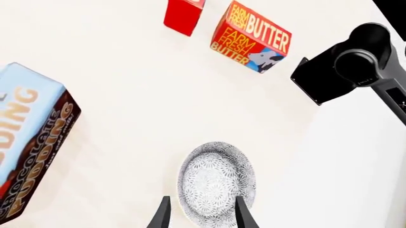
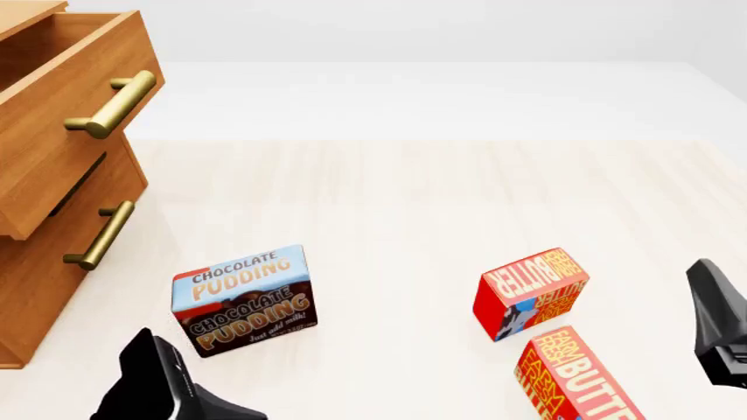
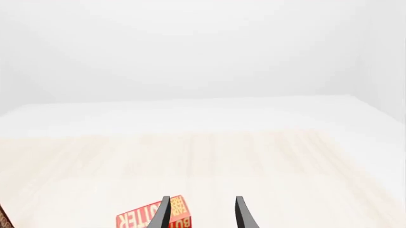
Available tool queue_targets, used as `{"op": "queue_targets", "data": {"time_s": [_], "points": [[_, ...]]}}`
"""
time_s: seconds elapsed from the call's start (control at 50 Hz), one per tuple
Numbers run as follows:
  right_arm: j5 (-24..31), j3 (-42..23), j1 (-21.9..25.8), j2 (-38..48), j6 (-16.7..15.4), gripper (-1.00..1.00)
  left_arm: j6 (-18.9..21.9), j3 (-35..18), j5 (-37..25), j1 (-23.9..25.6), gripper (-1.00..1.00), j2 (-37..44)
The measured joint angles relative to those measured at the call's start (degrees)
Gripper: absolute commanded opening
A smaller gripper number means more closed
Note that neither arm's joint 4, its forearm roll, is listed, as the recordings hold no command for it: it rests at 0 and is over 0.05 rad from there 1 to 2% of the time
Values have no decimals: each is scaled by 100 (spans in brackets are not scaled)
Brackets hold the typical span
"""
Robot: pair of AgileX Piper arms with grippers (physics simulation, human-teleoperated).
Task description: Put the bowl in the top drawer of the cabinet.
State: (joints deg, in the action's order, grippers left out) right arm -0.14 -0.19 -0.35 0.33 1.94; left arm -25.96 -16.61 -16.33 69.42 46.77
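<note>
The bowl [image 1: 216, 183], white with a dense grey pattern, lies on the table in the left wrist view; it is out of the front view. My left gripper [image 1: 201, 216] hangs open over the bowl's near side, one finger [image 1: 241, 213] crossing its rim and the other just outside it. The cabinet [image 2: 35, 289] stands at the far left. Its top drawer [image 2: 65, 131] is pulled out, brass handle [image 2: 117, 101] forward. My right gripper [image 3: 201, 214] is open and holds nothing, with a butter box [image 3: 142, 218] beyond its tips.
A chocolate pudding box [image 2: 245, 302] stands left of centre, near the left arm [image 2: 152, 381]. Two red butter boxes [image 2: 531, 293] [image 2: 578, 376] lie at the right, near the right arm [image 2: 718, 324]. The lower drawer's handle [image 2: 100, 234] sticks out below the top drawer.
</note>
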Motion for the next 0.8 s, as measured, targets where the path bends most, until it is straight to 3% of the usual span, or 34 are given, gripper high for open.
{"op": "queue_targets", "data": {"time_s": [0.8], "points": [[-19, -3, -57, -15, -61, 100, 48, 178, 200, -170, 100, -27]]}}
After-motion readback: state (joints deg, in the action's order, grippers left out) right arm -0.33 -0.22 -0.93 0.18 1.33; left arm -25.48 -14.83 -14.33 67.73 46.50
